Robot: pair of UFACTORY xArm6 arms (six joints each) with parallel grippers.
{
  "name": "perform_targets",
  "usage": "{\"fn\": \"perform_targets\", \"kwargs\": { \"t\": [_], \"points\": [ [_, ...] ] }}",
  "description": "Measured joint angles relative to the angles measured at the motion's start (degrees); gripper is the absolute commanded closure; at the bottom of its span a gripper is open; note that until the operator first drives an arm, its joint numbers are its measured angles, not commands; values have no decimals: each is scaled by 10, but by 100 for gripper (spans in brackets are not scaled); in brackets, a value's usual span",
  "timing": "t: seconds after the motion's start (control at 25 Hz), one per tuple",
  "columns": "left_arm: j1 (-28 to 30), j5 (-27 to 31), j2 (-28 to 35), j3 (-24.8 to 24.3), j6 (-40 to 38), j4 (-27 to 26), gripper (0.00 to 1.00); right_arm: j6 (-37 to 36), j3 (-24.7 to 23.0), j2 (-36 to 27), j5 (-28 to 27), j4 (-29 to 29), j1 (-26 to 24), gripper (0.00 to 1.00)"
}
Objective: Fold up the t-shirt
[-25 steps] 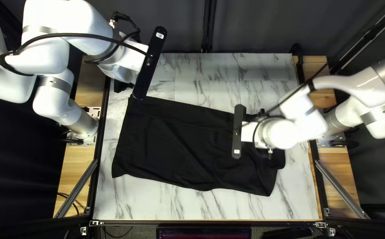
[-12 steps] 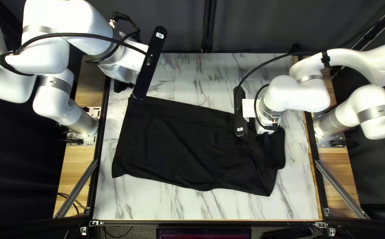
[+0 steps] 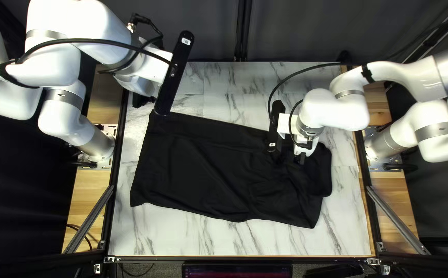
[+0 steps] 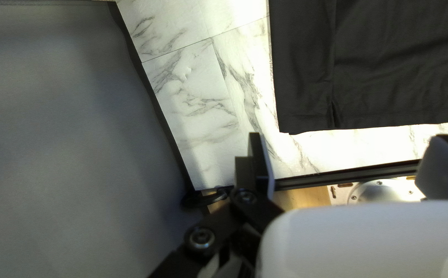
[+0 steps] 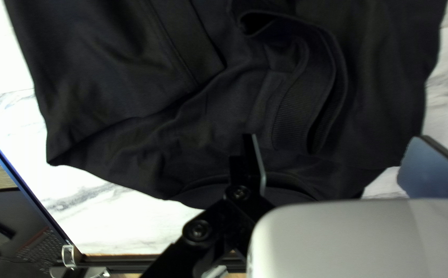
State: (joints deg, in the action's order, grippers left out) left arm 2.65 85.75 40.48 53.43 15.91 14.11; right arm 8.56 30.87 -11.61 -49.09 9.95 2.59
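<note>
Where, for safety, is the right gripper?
In the top left view, the right gripper is over the t-shirt, at its right end by a ribbed band.

One t-shirt [image 3: 208,170] lies on one table [image 3: 162,231]. One left arm [image 3: 62,62] and one right arm [image 3: 334,110], two altogether, stand at its side edges.

I see a white, grey-veined surface [image 3: 239,80], black rails [image 3: 157,259] along its edges, wood [image 3: 86,190] on both sides. Dark curtain [image 3: 193,33] behind, screen [image 3: 236,271] past near edge. Both wrist views: bright glare on surface.
</note>
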Motion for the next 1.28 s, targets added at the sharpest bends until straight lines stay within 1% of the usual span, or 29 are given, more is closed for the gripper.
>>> {"fn": "perform_targets", "kwargs": {
  "t": [0.12, 0.2, 0.24, 0.28, 0.32, 0.4, 0.52, 0.92, 0.96, 1.0, 1.08, 1.28],
  "points": [
    [0, 0, 0, 0, 0, 0, 0, -4, -7, 7, 6, 12, -6, 0],
    [0, 0, 0, 0, 0, 0, 0, -8, -9, 11, 9, 19, -9, 27],
    [0, 0, 0, 0, 0, 0, 0, -10, -8, 13, 9, 22, -10, 37],
    [0, 0, 0, 0, 0, 0, 0, -11, -7, 15, 10, 23, -11, 78],
    [0, 0, 0, 0, 0, 0, 0, -11, -5, 16, 10, 24, -11, 98],
    [0, 0, 0, 0, 0, 0, 0, -10, -4, 16, 9, 24, -11, 100],
    [0, 0, 0, 0, 0, 0, 0, -4, -3, 6, 1, 18, -12, 100],
    [0, 0, 0, 0, 0, 0, 0, 15, -8, -57, -38, -8, -20, 100],
    [0, 0, 0, 0, 0, 0, 0, 15, -10, -61, -39, -9, -20, 44],
    [0, 0, 0, 0, 0, 0, 0, 16, -12, -64, -38, -8, -19, 0],
    [0, 0, 0, 0, 0, 0, 0, 13, -15, -64, -34, -5, -17, 0],
    [0, 0, 0, 0, 0, 0, 0, -20, -8, -21, -2, 30, -11, 0]
  ]
}}
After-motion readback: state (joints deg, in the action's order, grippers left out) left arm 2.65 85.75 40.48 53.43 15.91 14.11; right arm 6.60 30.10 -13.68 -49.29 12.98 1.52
